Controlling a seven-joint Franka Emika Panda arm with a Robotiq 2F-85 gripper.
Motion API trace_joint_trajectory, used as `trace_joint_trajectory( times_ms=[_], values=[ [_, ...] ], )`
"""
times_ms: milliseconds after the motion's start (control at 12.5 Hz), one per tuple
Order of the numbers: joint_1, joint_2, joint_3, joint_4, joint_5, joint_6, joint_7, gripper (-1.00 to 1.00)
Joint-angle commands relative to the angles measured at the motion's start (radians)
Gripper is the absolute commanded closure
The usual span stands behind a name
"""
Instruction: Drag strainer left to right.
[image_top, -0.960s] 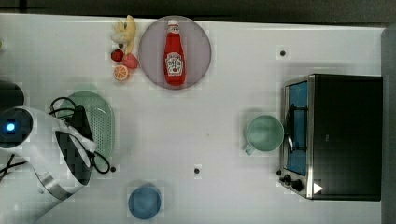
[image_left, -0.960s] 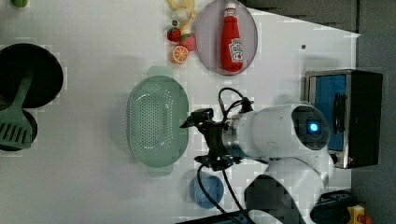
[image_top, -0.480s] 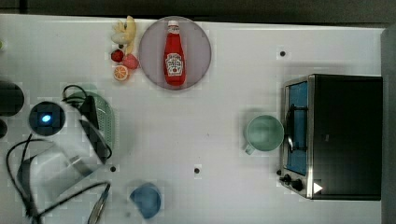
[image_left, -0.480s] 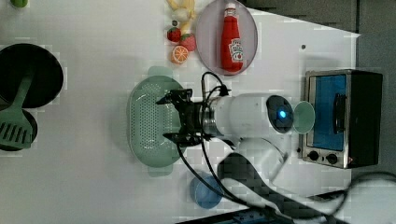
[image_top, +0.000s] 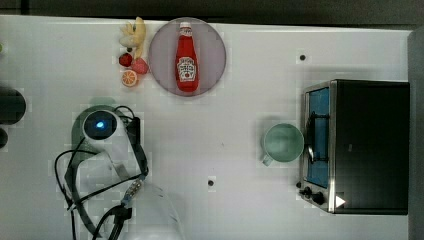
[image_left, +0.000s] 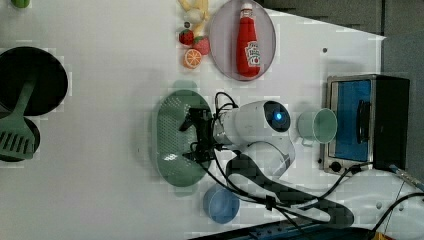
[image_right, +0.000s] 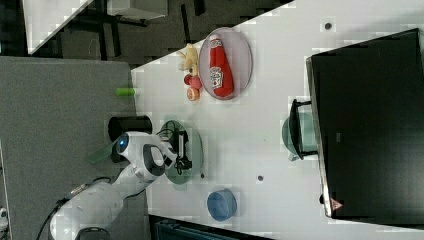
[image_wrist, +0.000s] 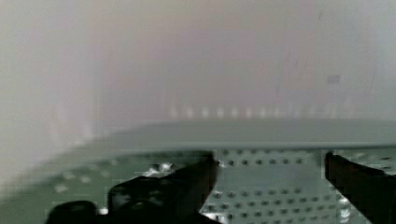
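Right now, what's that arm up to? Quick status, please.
Gripper open, inside the strainer. Strainer not gripped. Mug sits in the path.

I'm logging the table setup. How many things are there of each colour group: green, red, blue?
Green: 4, the strainer, the mug, the spatula and the small vegetable
Red: 3, the ketchup bottle and the two strawberries
Blue: 1, the cup
Total: 8

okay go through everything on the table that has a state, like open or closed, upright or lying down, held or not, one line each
Strainer: open side up on the table, not lifted.
End effector: open, fingers down inside the strainer.
Ketchup bottle: lying flat on the plate, cap on.
Green mug: upright, looks empty, beside the toaster oven.
Toaster oven: door closed.
Blue cup: upright, free.
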Motion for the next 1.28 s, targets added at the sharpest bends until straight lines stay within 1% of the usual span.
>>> trace_joint_trajectory(
  times_ms=[80, 320, 640, 960, 1280],
  values=[
    [0.034, -0.058, -0.031, 0.014, -0.015, 0.010, 0.045, -1.00],
    [0.027, -0.103, -0.090, -0.034, -0.015, 0.024, 0.043, -1.00],
    [0.007, -0.184, -0.156, -0.132, -0.015, 0.025, 0.018, -1.00],
    [-0.021, -0.230, -0.234, -0.195, -0.015, 0.030, -0.105, -1.00],
    [-0.046, -0.245, -0.333, -0.217, -0.015, 0.042, -0.229, -1.00]
  ],
)
